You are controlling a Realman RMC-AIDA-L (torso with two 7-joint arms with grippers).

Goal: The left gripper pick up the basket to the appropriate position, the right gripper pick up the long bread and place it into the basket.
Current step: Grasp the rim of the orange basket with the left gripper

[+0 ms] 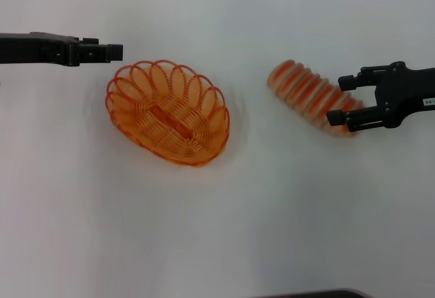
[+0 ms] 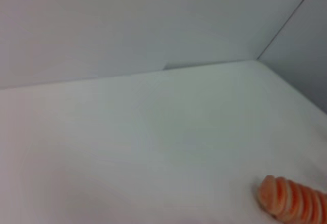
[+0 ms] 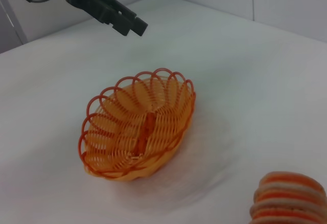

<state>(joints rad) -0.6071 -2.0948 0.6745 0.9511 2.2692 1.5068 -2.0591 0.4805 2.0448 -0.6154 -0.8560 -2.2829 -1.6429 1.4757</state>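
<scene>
The orange wire basket (image 1: 166,111) sits on the white table left of centre and is empty; it also shows in the right wrist view (image 3: 138,132). My left gripper (image 1: 114,53) is part open and empty, hovering just beyond the basket's far-left rim, apart from it; it also shows in the right wrist view (image 3: 134,26). The long bread (image 1: 309,95) lies at an angle on the right; one end shows in the left wrist view (image 2: 294,199) and in the right wrist view (image 3: 288,201). My right gripper (image 1: 342,99) is open, its fingers hovering above the bread's right end.
The white table (image 1: 217,230) has bare room in front and between basket and bread. Pale walls meet in a corner behind the table (image 2: 255,59). A dark edge (image 1: 319,293) shows at the bottom of the head view.
</scene>
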